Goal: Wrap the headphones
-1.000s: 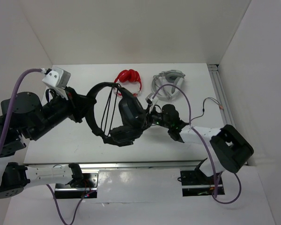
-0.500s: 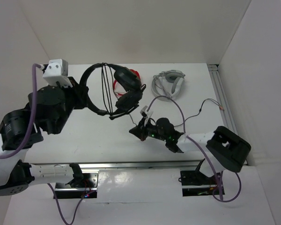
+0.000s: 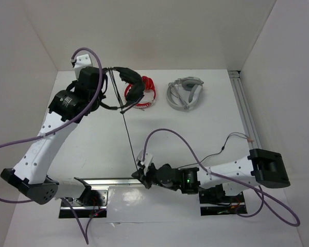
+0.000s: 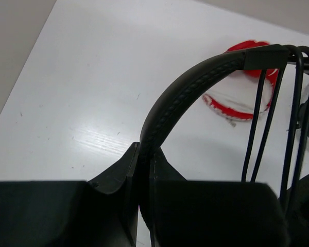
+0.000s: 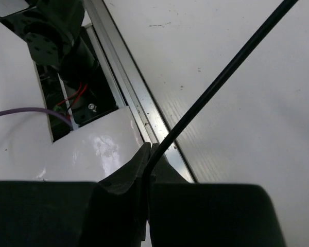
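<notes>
The black headphones (image 3: 129,82) hang in the air at the far left, with turns of their cable across the headband. My left gripper (image 3: 104,85) is shut on the headband (image 4: 185,92), which rises from between my jaws in the left wrist view. The thin black cable (image 3: 129,139) runs taut from the earcups down to my right gripper (image 3: 139,173), which sits at the table's near edge. In the right wrist view my right gripper (image 5: 147,154) is shut on the cable (image 5: 221,74).
The red headphones (image 3: 147,95) lie behind the black ones at the far centre, also in the left wrist view (image 4: 242,98). The grey-white headphones (image 3: 184,93) lie to their right. A metal rail (image 5: 139,98) runs along the near table edge. White walls enclose the table.
My left arm has swung the headphones down and to the far left. My right gripper has pulled the cable away towards the near table edge, stretching it taut.
</notes>
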Robot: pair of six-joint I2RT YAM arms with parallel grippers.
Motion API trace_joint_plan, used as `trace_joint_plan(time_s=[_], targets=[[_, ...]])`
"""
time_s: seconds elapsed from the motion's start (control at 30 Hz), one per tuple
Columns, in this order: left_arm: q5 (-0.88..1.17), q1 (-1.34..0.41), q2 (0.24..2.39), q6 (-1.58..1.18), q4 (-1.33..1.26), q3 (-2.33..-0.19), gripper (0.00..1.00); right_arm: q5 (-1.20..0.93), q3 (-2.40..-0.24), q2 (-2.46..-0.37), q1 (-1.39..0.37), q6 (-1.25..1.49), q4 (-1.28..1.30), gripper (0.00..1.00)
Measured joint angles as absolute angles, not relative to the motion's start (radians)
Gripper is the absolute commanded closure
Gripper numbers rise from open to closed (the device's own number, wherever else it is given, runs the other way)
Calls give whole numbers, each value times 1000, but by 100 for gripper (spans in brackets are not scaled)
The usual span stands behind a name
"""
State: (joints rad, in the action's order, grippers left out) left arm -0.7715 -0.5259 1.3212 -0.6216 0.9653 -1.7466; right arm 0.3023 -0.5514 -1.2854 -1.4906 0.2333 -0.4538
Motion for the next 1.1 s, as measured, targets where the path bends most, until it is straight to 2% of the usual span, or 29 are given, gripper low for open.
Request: trace_joint_plan(time_s=[0.1,0.3,0.47,0.83,1.1], targets=[[-706,-442,1312,-583,909,-1620,100,400,-604,-1268,-1568,215,-373,100],[-687,-387,1278,-572,840,-1441,100,457,-714,-1234,-1584,172,-224,100],[-617,-332,1224,-589,819,-1428,100,452,-822,-1276,-1585,132,-178,100],[-612,-299,1197,-607,791,-1378,100,339,-1031,-1458,-1601,59,-146,100],[-602,-290,1175,-554,765,-1299,100,506,-1103,-1393,-1602,-46,1,100]])
